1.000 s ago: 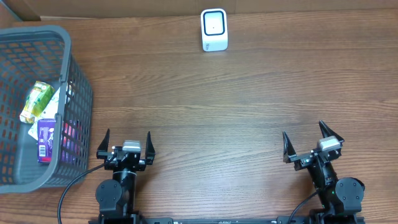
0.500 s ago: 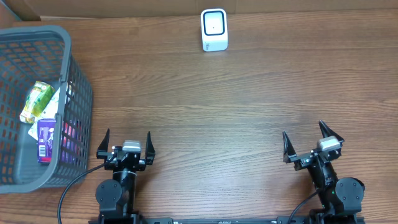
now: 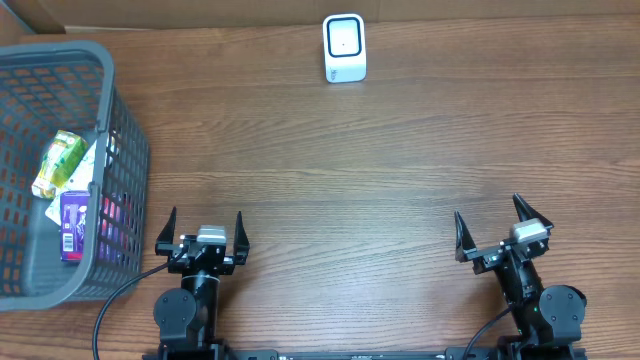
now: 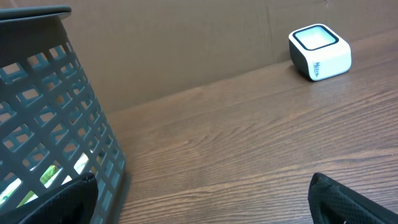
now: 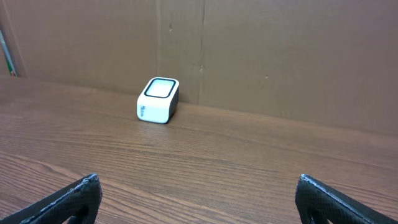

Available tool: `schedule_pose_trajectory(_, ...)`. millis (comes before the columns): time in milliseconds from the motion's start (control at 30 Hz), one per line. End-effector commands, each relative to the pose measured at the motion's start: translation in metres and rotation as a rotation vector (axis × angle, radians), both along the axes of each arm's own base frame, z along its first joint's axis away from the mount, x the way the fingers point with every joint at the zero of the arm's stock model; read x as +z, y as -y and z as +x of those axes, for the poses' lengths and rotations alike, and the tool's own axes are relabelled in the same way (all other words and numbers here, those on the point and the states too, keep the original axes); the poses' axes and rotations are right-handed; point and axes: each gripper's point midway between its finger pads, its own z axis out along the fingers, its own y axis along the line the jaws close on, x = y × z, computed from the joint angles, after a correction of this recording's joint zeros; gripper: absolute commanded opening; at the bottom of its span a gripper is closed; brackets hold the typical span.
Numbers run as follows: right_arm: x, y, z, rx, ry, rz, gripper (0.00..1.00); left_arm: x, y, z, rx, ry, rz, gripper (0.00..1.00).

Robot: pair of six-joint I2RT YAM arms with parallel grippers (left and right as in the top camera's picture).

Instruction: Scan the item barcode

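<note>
A white barcode scanner (image 3: 344,48) with a dark-framed pale window stands at the far middle of the wooden table; it also shows as the scanner (image 4: 319,52) in the left wrist view and the scanner (image 5: 158,100) in the right wrist view. Items lie in a grey basket (image 3: 122,150) at the left: a yellow-green packet (image 3: 58,163) and a purple packet (image 3: 72,224). My left gripper (image 3: 205,228) rests open at the near left, beside the basket, holding nothing. My right gripper (image 3: 494,225) rests open at the near right, holding nothing.
The basket wall (image 4: 56,118) fills the left of the left wrist view. A brown cardboard wall (image 5: 261,56) runs along the far edge of the table behind the scanner. Bare wood lies between the grippers and the scanner.
</note>
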Motion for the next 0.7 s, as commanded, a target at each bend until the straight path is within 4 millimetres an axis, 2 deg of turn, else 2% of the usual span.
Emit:
schedule_pose_trajectory(0,-0.001,0.000,0.000,-0.003,0.004,0.006,1.00,0.001,0.004,0.000,-0.021,0.011,0.018,1.00)
schedule_pose_trajectory(200,-0.002,0.014,0.003,-0.087,-0.001,0.005,1.00,0.000,0.002,0.000,-0.012,0.008,0.003,1.00)
schedule_pose_trajectory(267,-0.002,0.015,0.003,-0.089,0.000,0.005,1.00,0.000,0.002,0.000,-0.010,0.008,0.002,0.99)
schedule_pose_trajectory(400,-0.004,0.015,0.003,-0.090,-0.013,0.031,1.00,0.000,0.002,0.000,-0.003,0.011,-0.119,0.99)
schedule_pose_trajectory(600,-0.004,0.015,0.004,-0.093,-0.018,0.052,1.00,0.002,0.002,0.000,0.000,0.018,-0.129,0.99)
schedule_pose_trajectory(667,-0.004,0.015,0.004,-0.094,-0.025,0.084,1.00,0.000,0.002,0.000,0.006,0.015,-0.195,0.99)
